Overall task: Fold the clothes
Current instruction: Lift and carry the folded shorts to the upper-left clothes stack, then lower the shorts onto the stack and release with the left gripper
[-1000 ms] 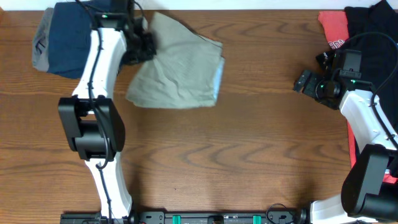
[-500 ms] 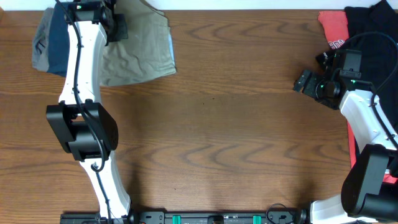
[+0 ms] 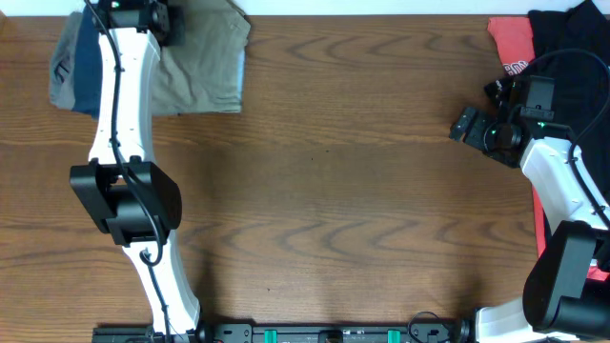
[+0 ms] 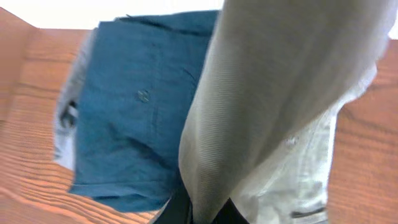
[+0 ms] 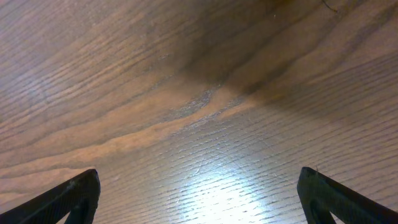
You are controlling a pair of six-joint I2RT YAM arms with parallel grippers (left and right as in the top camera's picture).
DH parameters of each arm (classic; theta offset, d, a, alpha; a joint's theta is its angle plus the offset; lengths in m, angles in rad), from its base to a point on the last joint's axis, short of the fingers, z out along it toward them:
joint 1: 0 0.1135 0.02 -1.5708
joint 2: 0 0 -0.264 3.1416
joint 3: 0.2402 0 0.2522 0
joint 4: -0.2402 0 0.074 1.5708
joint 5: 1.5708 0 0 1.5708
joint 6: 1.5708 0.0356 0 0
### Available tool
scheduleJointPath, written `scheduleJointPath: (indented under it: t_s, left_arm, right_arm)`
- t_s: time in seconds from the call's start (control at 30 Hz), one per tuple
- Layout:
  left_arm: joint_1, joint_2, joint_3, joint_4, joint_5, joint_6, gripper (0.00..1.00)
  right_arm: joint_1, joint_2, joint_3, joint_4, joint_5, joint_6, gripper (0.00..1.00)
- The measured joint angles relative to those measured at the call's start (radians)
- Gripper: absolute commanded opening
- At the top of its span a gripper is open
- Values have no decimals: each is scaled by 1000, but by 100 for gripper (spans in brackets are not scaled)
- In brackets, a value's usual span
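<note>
Wooden tabletop [image 3: 362, 219], seen from overhead, with both arms reaching from the near edge. The left arm [image 3: 124, 105] extends to the far left corner; the right arm [image 3: 562, 181] bends inward on the right side. The khaki shorts [image 3: 205, 62] lie bunched at the far left edge, a strip of light blue lining showing along their right side. Just to their left lies a navy garment [image 3: 86, 62]; the arm hides whether the two touch. A black shirt [image 3: 581, 38] and a red printed shirt [image 3: 510, 43] sit together in the far right corner. The left tool [image 3: 157, 19] is clenched on a fold of the shorts, which drape from it in the wrist view. The right tool [image 5: 199, 199] is released and empty, its fingers spread wide above bare wood.
</note>
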Motion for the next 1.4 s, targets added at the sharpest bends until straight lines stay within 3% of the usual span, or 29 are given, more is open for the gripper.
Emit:
scheduleJointPath:
  t_s: [1.1,1.4]
  left_arm:
    - [-53,-98,30,0,-52,-8,6]
    - [-53,-98,29,11,-55,-59,6]
  right_arm:
    - [0,0,0,0,0,0,99]
    - [0,0,0,0,0,0,99]
